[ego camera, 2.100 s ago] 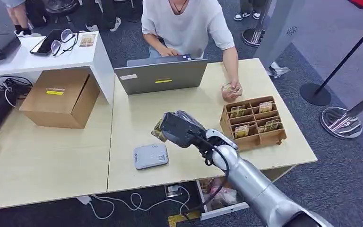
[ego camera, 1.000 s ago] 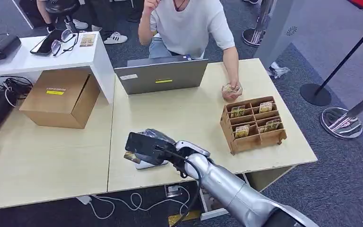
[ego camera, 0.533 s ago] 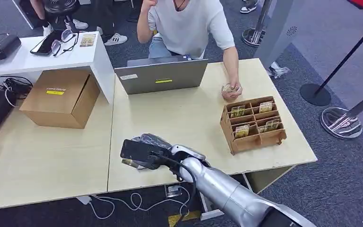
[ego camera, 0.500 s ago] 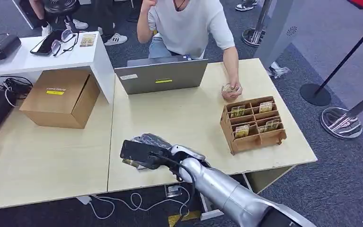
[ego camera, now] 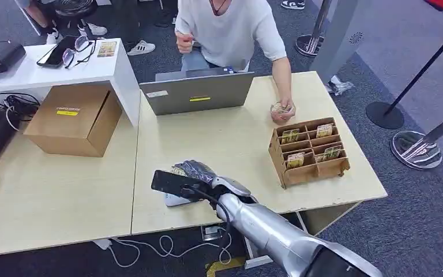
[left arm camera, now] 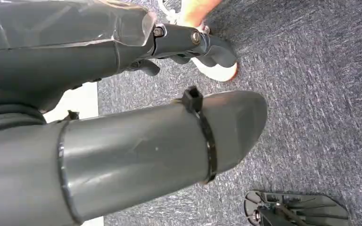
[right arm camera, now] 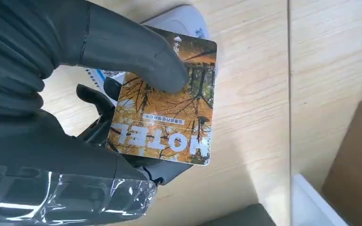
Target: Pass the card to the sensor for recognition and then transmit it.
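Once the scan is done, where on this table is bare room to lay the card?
Bare wood lies between the laptop, the sensor and the wooden organizer, and on the table in front of the cardboard box. The right robot hand crowds the sensor.

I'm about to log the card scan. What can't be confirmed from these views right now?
- Whether the card touches the sensor: in the right wrist view the card and the right hand hide most of it.
- In the head view the right hand covers the card and most of the sensor.
- Any sensor light: hidden.
- The card's small print: too small to read.
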Robot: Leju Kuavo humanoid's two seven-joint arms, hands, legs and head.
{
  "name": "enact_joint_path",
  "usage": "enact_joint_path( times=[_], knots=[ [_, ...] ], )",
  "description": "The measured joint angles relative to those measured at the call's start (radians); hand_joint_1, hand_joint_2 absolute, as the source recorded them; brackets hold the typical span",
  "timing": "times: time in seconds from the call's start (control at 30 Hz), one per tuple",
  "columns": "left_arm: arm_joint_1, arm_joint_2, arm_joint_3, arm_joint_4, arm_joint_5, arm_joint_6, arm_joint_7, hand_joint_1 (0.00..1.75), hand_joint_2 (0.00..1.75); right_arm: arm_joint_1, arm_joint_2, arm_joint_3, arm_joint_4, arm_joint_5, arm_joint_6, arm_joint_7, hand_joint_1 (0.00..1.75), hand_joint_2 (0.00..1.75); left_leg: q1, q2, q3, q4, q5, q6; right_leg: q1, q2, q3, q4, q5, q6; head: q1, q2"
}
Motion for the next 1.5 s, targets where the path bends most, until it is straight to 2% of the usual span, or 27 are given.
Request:
enact_joint_path(
  times=[0.8, 1.23, 1.5],
  knots=[
    [-0.001, 0.004, -0.003, 0.0, -0.02, -0.017, -0.024, 0.0, 0.0, 0.0, 0.0, -0.029, 0.111, 0.04, -0.035, 0.025, 1.75, 1.75, 0.0, 0.0, 0.0, 0.0, 0.0, 0.0, 0.0, 0.0, 0.0, 0.0, 0.0, 0.0, 0.0, 0.0],
    [-0.004, -0.002, -0.003, 0.0, -0.012, -0.011, 0.004, 0.0, 0.0, 0.0, 0.001, -0.032, 0.12, 0.076, -0.045, 0.028, 1.75, 1.75, 0.0, 0.0, 0.0, 0.0, 0.0, 0.0, 0.0, 0.0, 0.0, 0.0, 0.0, 0.0, 0.0, 0.0],
    [-0.007, -0.006, -0.002, 0.0, -0.016, -0.011, 0.007, 0.0, 0.0, 0.0, 0.023, -0.032, 0.129, 0.11, -0.045, 0.034, 1.75, 1.75, 0.0, 0.0, 0.0, 0.0, 0.0, 0.0, 0.0, 0.0, 0.0, 0.0, 0.0, 0.0, 0.0, 0.0]
  ],
)
